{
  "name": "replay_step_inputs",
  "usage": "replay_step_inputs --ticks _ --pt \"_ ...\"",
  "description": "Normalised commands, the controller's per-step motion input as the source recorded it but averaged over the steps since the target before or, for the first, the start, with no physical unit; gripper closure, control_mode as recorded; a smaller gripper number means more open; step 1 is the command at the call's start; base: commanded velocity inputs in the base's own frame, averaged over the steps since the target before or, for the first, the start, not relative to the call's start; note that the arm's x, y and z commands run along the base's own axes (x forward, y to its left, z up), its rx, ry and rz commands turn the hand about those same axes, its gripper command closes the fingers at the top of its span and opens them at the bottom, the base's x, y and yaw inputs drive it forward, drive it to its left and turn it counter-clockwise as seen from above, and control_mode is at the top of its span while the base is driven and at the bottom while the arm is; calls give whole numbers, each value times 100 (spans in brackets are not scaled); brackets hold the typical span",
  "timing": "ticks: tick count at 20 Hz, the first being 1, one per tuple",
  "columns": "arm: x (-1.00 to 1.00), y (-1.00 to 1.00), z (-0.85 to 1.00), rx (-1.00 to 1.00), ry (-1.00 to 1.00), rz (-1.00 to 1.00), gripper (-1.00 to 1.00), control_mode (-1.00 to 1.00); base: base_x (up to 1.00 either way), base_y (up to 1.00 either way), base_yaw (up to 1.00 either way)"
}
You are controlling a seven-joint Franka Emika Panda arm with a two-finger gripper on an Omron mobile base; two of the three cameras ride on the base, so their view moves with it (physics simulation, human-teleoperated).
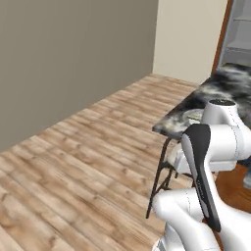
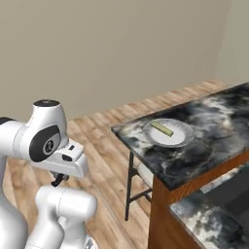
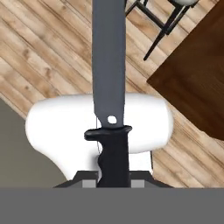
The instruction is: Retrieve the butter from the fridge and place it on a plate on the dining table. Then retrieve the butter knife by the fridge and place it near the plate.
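Observation:
My gripper is shut on the black handle of the butter knife, and the long grey blade points away over the wood floor. The butter, a small pale yellow-tan stick, lies on the round pale plate near the corner of the dining table with its marbled top. My arm is folded low beside the table's end, with the hand off to the left of the plate. In the left base view the plate peeks out behind the arm on the dining table. The fridge stands open beyond it.
A black-legged stool is tucked under the table's end; the same stool stands beside my arm. A lower marbled counter sits at the bottom right. Wood floor stretches left to a plain wall.

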Motion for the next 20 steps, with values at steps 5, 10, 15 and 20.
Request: replay_step_inputs --ticks 5,10,15,20 --pt "0 0 0 0 0 0 100 100 93 100 -40" --pt "0 0 0 0 0 0 100 100 79 100 -42" --pt "0 0 0 0 0 0 100 100 78 100 -43" --pt "0 0 0 0 0 0 100 100 92 100 -44"
